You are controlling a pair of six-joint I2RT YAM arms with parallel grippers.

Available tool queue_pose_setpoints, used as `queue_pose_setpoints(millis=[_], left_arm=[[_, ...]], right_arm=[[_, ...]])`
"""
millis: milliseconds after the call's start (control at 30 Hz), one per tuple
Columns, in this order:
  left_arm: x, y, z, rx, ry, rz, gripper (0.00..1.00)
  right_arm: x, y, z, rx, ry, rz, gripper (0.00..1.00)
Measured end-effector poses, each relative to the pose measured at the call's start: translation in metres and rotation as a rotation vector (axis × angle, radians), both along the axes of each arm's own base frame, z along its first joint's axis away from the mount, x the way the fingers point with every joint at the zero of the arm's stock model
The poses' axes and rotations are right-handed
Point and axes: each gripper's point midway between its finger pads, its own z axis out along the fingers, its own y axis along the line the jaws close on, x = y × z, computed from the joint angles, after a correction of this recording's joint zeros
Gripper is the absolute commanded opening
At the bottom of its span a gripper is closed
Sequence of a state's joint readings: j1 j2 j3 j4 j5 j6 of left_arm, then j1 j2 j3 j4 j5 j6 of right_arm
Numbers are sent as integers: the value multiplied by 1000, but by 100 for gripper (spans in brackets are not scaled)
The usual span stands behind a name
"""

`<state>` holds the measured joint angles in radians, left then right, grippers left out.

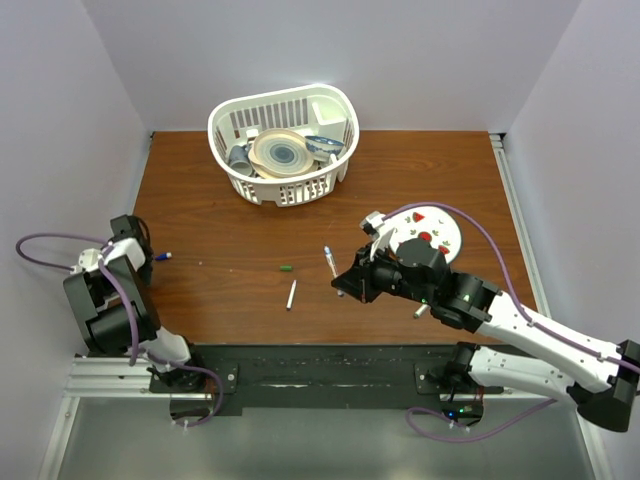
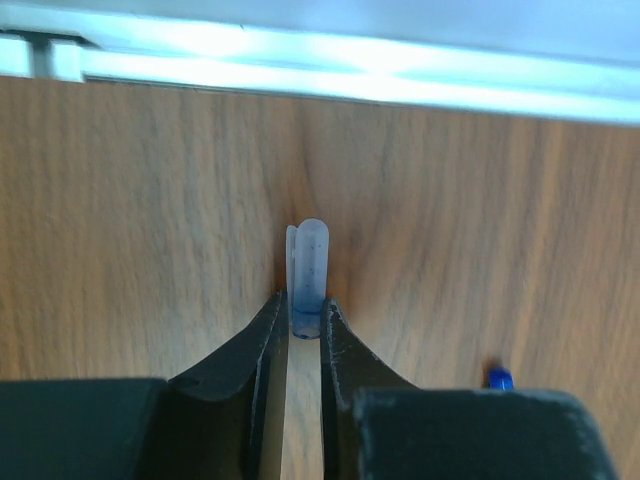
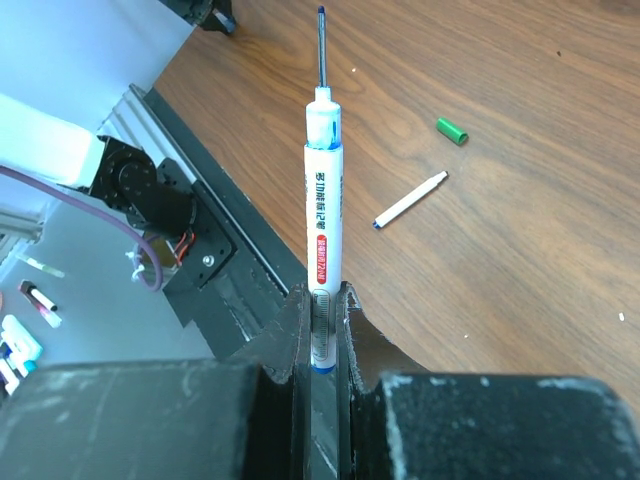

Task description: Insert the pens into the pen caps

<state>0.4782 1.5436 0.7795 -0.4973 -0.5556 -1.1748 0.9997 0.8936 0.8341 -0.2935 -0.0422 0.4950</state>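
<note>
My left gripper (image 1: 154, 257) (image 2: 304, 322) is shut on the translucent blue pen cap (image 2: 308, 270), which sticks out past the fingertips just above the table at the left edge. My right gripper (image 1: 344, 288) (image 3: 325, 300) is shut on the back end of a white pen (image 3: 323, 200) whose uncapped blue tip points away from the fingers; it also shows in the top view (image 1: 330, 262). A second white pen (image 1: 291, 294) (image 3: 410, 199) and the green cap (image 1: 287, 268) (image 3: 452, 131) lie on the table between the arms. A third pen (image 1: 421, 311) pokes out beside the right arm. No purple cap shows.
A white basket (image 1: 232, 118) with dishes stands at the back centre. A white plate (image 1: 447, 238) with red strawberry prints lies behind the right arm. A small blue object (image 2: 500, 379) lies beside the left gripper; I cannot tell what it is.
</note>
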Motion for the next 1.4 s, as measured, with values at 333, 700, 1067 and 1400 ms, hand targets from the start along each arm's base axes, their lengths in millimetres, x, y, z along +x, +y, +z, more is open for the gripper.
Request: queue_pose_setpoints(millis=[333, 700, 1067, 1400], left_arm=[[40, -126, 3, -108, -111, -434, 0], [46, -233, 1, -135, -79, -848, 0], [66, -242, 2, -94, -90, -965, 51], [80, -236, 1, -26, -26, -977, 45]], right_arm=[[-2, -5, 11, 35, -14, -11, 0], [-5, -8, 13, 60, 3, -22, 0], [-7, -14, 17, 76, -4, -34, 0], [-11, -23, 21, 85, -14, -42, 0]])
